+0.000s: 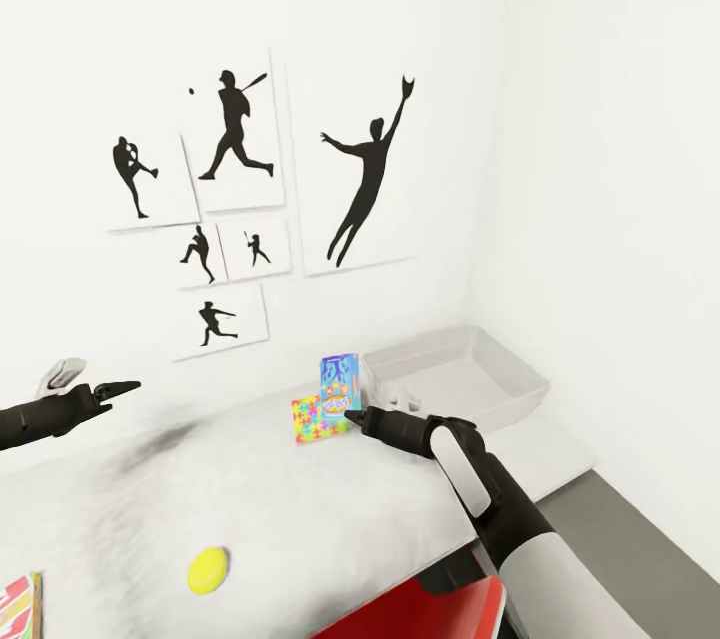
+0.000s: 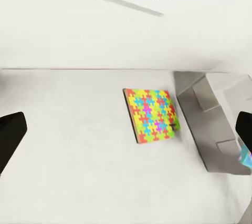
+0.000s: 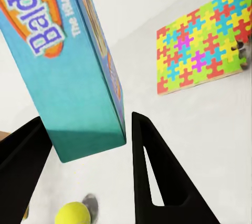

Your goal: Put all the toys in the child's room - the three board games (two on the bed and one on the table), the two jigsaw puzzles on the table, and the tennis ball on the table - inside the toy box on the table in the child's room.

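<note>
My right gripper (image 1: 355, 416) is shut on a blue board game (image 1: 340, 382) and holds it upright above the table (image 1: 300, 509), just left of the toy box (image 1: 500, 389). In the right wrist view the blue box (image 3: 68, 66) sits between both fingers (image 3: 152, 166). A jigsaw puzzle (image 1: 316, 419) lies flat beside it and also appears in the wrist views (image 2: 152, 114) (image 3: 205, 45). The tennis ball (image 1: 208, 569) rests near the table's front edge. A second board game (image 1: 20, 604) pokes in at the lower left corner. My left gripper (image 1: 120, 387) hovers open over the table's left part, its fingers (image 2: 10, 140) wide apart.
The grey toy box (image 2: 215, 124) stands against the corner where the two white walls meet. Black athlete posters (image 1: 235, 134) hang on the wall behind the table. A red chair (image 1: 430, 609) sits under the front edge, beside dark grey floor (image 1: 620, 529) at the right.
</note>
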You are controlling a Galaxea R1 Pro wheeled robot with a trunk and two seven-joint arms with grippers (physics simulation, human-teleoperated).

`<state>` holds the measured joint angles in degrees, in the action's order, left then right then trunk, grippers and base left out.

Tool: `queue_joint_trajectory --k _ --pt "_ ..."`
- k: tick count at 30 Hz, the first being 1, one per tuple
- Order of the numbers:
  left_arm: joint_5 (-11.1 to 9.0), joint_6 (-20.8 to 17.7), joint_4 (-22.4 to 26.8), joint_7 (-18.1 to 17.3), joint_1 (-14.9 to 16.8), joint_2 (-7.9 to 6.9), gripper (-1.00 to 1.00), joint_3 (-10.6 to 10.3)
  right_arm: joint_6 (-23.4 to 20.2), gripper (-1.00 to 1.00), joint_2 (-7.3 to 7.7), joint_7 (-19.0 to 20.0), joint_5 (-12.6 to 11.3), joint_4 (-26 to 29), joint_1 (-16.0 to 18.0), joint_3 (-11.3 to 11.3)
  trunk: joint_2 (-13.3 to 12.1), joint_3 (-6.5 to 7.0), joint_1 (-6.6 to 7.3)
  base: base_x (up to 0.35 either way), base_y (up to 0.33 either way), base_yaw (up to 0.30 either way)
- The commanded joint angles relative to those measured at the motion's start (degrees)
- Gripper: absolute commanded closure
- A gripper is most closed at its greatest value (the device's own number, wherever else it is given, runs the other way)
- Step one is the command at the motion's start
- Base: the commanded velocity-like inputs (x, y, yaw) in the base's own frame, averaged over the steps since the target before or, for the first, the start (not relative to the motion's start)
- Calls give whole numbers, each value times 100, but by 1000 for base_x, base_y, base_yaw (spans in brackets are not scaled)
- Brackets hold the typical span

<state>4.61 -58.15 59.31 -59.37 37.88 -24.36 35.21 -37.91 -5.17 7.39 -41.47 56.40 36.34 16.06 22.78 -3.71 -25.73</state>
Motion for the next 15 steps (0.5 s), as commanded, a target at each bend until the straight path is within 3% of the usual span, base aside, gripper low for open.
queue_joint_trajectory --k 1,15 --pt "48 -39 2 -53 9 2 -100 12 -23 100 -1 17 -2 0 5 -6 13 -13 -6 154 1 0" --pt "48 -39 2 -57 9 2 -100 13 123 100 8 25 -9 -31 4 -20 13 -13 -6 23 0 0"
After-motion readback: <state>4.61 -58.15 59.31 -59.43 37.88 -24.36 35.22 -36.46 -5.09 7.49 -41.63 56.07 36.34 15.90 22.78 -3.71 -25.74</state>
